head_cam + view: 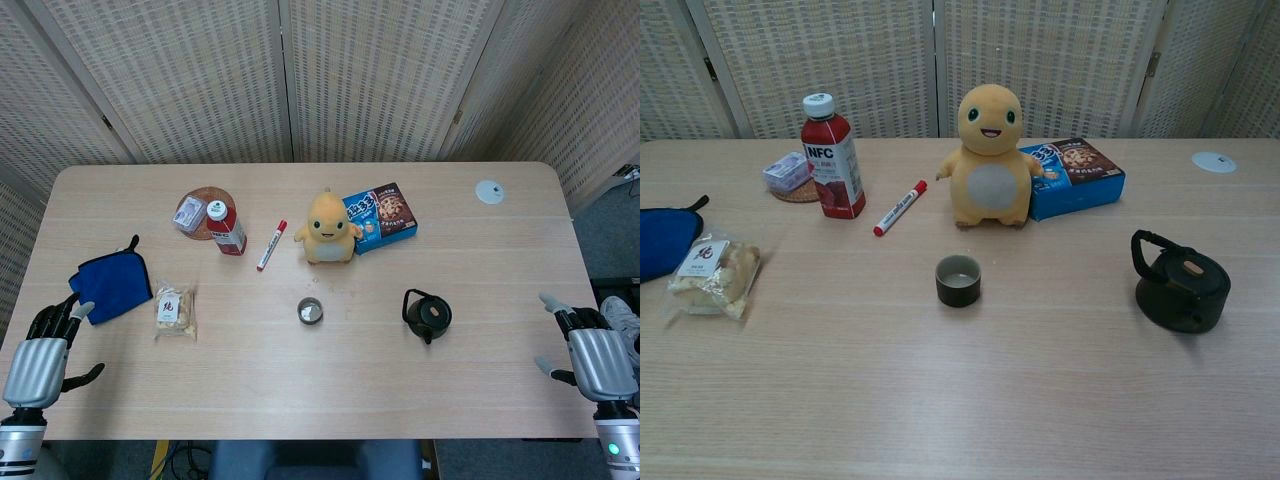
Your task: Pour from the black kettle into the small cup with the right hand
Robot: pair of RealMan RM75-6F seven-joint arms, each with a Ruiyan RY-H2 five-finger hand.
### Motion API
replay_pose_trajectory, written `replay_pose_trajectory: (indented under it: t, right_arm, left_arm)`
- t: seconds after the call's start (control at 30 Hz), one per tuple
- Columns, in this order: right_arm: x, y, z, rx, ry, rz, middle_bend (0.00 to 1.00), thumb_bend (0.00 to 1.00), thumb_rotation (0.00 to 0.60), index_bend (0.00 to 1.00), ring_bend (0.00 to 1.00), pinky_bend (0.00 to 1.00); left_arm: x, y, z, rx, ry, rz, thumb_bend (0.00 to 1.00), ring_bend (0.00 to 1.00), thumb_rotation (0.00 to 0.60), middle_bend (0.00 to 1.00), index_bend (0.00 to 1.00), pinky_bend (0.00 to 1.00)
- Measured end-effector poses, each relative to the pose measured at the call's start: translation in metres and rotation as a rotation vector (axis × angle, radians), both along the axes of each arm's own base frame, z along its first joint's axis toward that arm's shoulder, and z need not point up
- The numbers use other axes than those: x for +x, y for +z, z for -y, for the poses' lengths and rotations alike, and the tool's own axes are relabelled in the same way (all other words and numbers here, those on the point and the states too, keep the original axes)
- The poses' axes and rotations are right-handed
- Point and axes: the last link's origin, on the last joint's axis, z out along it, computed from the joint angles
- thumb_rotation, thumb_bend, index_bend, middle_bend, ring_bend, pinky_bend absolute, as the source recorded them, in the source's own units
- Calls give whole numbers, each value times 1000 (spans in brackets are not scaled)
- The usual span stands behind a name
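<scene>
While black kettle (428, 315) sits untouched on bench (300, 390), right of centre, reach not yet begun. Best approach: bring right hand (597, 358) in from bench edge, hook fingers through upright arched handle, lift level, carry left to small cup (310, 311), tip slowly over rim. Kettle squat, round, dark matt, likely cast iron, likely heavy; lid knob brownish. Cup short, dark, glazed-looking, open, standing just before yellow plush toy (327, 228). Right hand empty, fingers spread; left hand (42, 350) likewise empty, fingers apart, near blue cloth (112, 284).
</scene>
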Motion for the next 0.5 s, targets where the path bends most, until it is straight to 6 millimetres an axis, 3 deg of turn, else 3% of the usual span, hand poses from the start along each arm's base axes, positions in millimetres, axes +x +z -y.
replay_pose_trajectory:
  t: [0.5]
  right_arm:
    - [5, -2, 8, 29, 32, -2, 288, 0, 600, 161, 265, 245]
  left_arm:
    - [0, 2, 2, -2, 3, -1, 165, 90, 600, 19, 122, 67]
